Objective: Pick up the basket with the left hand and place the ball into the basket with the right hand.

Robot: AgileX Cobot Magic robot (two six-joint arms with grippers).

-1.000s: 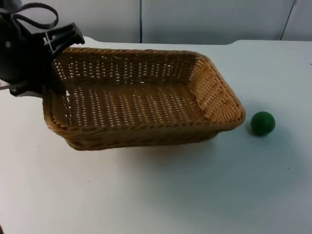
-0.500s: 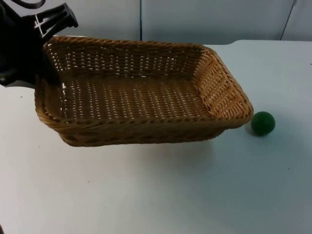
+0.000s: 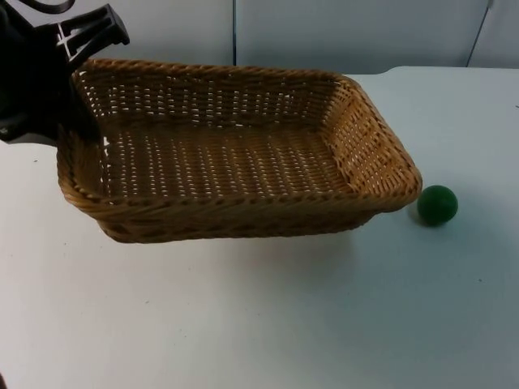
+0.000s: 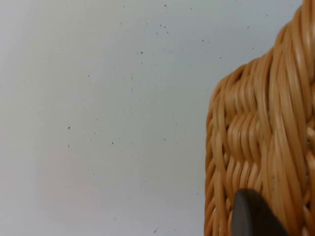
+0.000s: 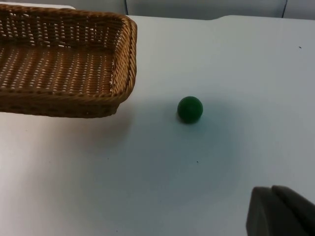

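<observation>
Basket point(image 3: 235, 154) end clamped by left tool point(image 3: 69, 121); ball point(image 3: 438, 204) beside.

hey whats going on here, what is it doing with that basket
The left gripper grips the wicker basket by its short end, and the shadow on the white table suggests the basket is lifted clear of it. The basket has nothing in it. The green ball sits on the table just beside the basket's other end, not yet picked up. The right gripper hangs some way off from the ball, looking toward it.
</observation>
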